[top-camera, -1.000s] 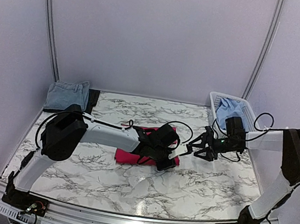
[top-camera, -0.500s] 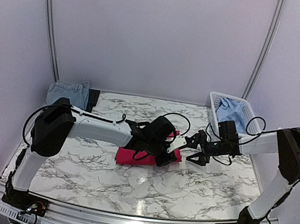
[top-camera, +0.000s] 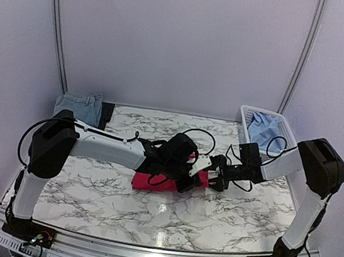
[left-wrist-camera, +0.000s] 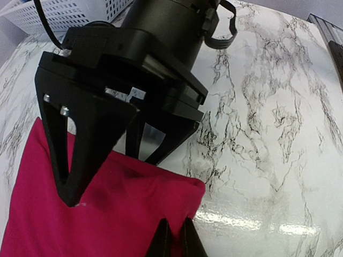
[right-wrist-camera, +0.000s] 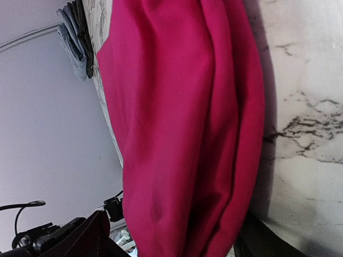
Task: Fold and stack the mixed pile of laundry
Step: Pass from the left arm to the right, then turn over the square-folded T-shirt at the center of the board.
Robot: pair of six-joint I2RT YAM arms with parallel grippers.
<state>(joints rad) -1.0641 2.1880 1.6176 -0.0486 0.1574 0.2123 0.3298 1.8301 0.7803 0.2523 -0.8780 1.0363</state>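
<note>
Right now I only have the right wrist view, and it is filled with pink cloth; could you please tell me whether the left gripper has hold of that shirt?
Observer: Yes. The left gripper is shut on the pink shirt, pinching it near a corner.
Operator: Thank you. How do my own jaws stand?
Observer: The right gripper is wide open, its tips down at the right end of the shirt, close to the left one.
Operator: Is any laundry waiting elsewhere?
Observer: A light blue shirt lies in the white basket at the far right corner.
</note>
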